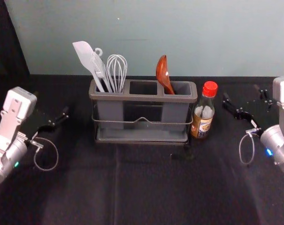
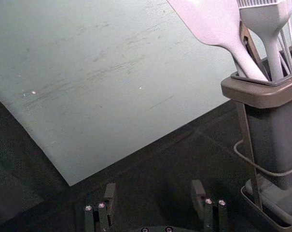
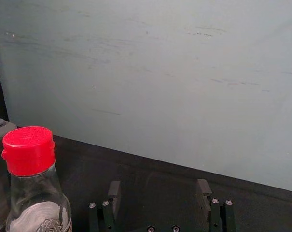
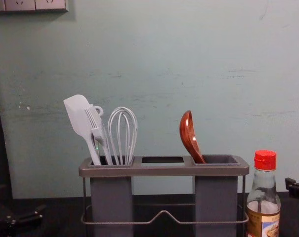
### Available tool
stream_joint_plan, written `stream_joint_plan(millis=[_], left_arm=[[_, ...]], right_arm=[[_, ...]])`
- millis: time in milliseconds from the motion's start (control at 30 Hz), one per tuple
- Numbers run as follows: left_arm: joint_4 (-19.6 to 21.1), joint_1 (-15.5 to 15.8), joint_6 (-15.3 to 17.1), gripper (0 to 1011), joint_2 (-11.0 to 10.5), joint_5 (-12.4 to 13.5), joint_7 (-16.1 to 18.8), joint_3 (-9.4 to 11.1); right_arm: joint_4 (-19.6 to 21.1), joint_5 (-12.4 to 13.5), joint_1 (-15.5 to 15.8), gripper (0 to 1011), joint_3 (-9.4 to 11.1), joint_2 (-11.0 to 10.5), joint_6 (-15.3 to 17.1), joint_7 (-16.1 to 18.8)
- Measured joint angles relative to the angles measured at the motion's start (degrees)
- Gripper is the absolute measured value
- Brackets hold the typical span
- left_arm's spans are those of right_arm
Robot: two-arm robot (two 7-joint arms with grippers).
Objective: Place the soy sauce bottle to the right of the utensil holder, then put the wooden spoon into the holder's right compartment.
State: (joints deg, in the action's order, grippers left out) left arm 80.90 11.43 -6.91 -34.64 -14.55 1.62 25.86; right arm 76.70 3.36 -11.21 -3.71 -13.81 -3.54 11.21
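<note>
The left pincer [image 1: 51, 103] gapes wide, empty, left of the utensil holder [image 1: 142, 98]. The wooden spoon [image 1: 164, 75] leans in the holder's right compartment; the soy sauce bottle [image 1: 204, 115] stands upright just beside its right end. Farther right, the right pincer [image 1: 242, 93] is wide open, holding nothing.

Wall [image 1: 203, 37]: we see pale grey-green, scuffed
Bench [image 1: 151, 197]: creased black covering
Dark strip [image 1: 5, 42]: at our left
Sockets [image 4: 21, 5]: high, our left
</note>
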Motion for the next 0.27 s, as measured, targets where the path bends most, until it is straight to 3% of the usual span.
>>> stream_joint_plan(millis=[267], left_arm=[[0.00, 0.00, 0.00, 1000, 0.00, 0.00, 0.00, 0.00]], right_arm=[[0.00, 0.00, 0.00, 1002, 0.00, 0.00, 0.00, 0.00]])
